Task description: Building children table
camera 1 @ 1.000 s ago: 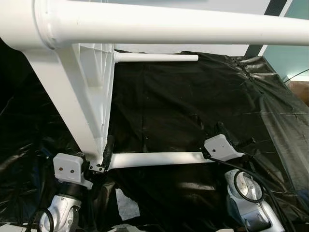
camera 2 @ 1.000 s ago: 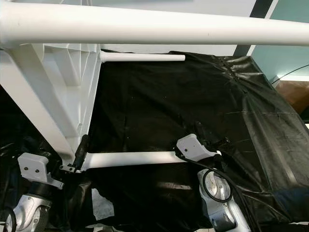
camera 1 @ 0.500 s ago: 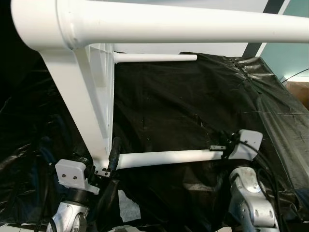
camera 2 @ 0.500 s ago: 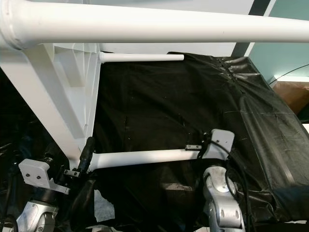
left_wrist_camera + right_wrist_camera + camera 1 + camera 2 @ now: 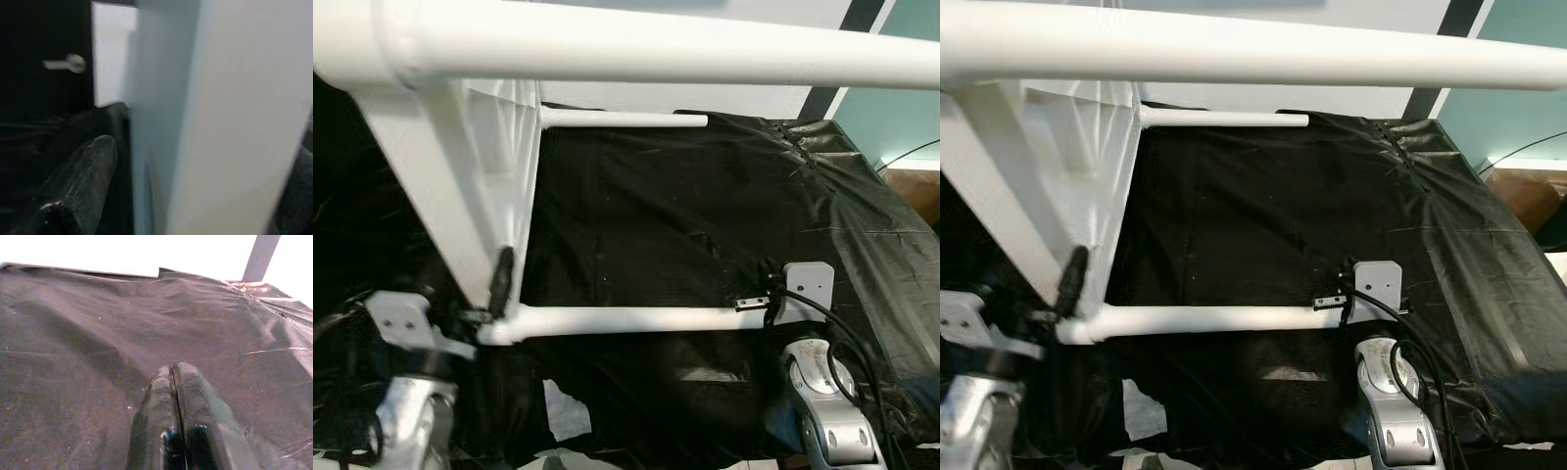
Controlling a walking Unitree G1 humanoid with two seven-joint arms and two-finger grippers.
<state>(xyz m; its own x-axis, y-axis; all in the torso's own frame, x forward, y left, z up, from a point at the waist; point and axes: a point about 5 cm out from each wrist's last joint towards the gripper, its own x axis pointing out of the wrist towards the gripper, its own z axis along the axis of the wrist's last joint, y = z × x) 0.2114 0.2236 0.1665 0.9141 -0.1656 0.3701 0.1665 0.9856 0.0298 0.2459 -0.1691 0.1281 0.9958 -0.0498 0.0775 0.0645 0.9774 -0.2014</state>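
White table (image 5: pixel 480 186) w/ 3 legs visible: left claw (image 5: pixel 499 279) grasping its edge, right claw (image 5: pixel 177 396) clenched empty.

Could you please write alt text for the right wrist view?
The right claw, its two black fingers pressed together with nothing between them, points out over wrinkled black plastic sheeting. A bright white wall lies beyond the sheeting.

White table panel (image 5: pixel 230 127) close up, between black pincer fingers (image 5: pixel 83 181), blurred
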